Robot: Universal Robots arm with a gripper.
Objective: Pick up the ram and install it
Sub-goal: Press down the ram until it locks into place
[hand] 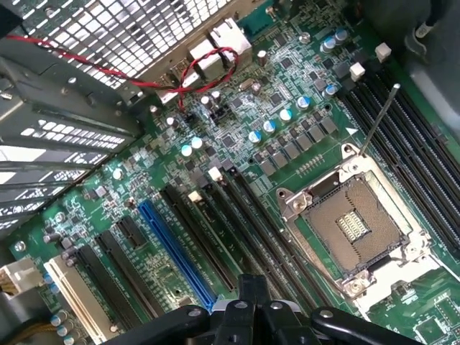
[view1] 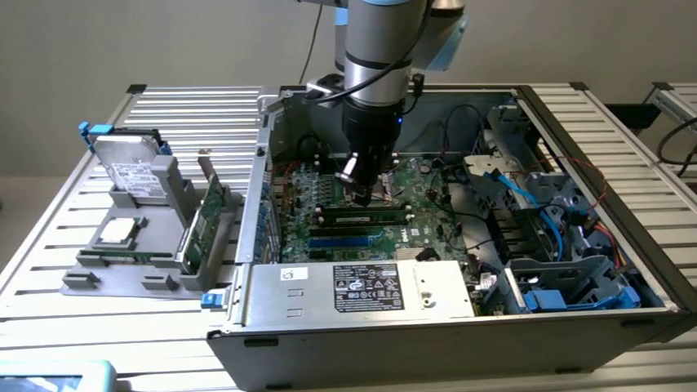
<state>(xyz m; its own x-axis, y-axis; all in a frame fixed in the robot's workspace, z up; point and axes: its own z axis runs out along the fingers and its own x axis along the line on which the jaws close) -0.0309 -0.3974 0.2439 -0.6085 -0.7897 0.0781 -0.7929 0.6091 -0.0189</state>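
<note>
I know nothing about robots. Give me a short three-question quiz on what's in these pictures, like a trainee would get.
1. True or false: the robot's gripper is over the green motherboard inside the open grey metal computer case.
2. Beside the long black plastic slots in the wrist view, one coloured long slot is: A red, B blue, C orange?
3. Fill in: the grey plastic holder with the silver hard drive stands on the exterior view's ____ of the case.
Key: 1 true; 2 B; 3 left.
</note>
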